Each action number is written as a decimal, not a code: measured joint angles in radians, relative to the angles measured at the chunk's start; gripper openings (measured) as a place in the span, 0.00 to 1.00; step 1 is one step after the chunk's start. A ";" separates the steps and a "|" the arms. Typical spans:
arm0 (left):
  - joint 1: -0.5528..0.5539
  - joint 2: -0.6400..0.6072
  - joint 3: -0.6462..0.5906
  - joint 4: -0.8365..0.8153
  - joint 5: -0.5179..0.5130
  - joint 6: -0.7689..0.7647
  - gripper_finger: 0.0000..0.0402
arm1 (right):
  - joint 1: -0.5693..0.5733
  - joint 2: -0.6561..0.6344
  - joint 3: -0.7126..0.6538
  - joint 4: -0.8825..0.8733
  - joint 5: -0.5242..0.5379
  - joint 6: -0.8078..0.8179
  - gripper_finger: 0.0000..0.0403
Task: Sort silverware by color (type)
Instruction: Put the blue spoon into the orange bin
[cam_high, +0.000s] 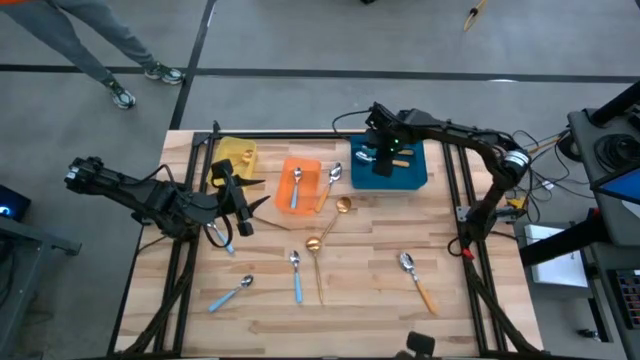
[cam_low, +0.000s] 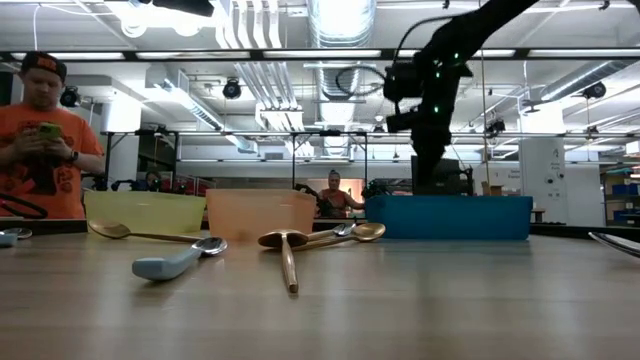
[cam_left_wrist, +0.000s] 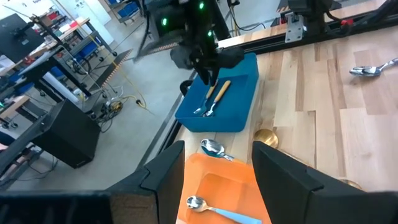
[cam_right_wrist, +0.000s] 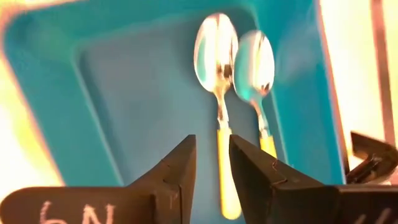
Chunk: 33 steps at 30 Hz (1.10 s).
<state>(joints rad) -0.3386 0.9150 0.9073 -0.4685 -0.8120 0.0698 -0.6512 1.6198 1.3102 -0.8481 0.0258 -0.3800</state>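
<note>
The high view looks straight down on the whole pale wooden bench (cam_high: 350, 300) and both arms. The low view sits at bench-top height, facing level across to the room behind. The left wrist view looks from a distance toward the rectangular blue plastic bin (cam_left_wrist: 239, 99), which the right wrist view looks down into from very close (cam_right_wrist: 124, 93). All four views share that bin.

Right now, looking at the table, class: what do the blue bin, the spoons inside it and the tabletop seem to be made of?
Blue bin: probably moulded plastic, with a smooth, even, slightly glossy colour and rounded corners.
Two spoons in it: bowls look like polished metal, mirror-bright with reflections; the orange handles look like plastic or a coating, uniform and smooth.
Tabletop: wood, in pale jointed planks with visible grain, apparently matt.
</note>
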 joint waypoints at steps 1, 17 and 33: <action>0.000 0.000 0.000 0.000 0.000 -0.009 0.42 | 0.016 -0.016 -0.003 0.010 0.000 0.017 0.21; 0.000 0.075 0.000 0.000 0.012 -0.116 0.42 | 0.344 -0.110 -0.072 0.353 0.001 0.170 0.18; 0.000 0.138 0.007 -0.037 0.161 -0.266 0.42 | 0.483 -0.126 -0.152 0.916 0.001 -0.007 0.17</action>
<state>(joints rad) -0.3386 1.0527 0.9140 -0.5057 -0.6508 -0.1960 -0.1680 1.4941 1.1578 0.0680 0.0267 -0.3871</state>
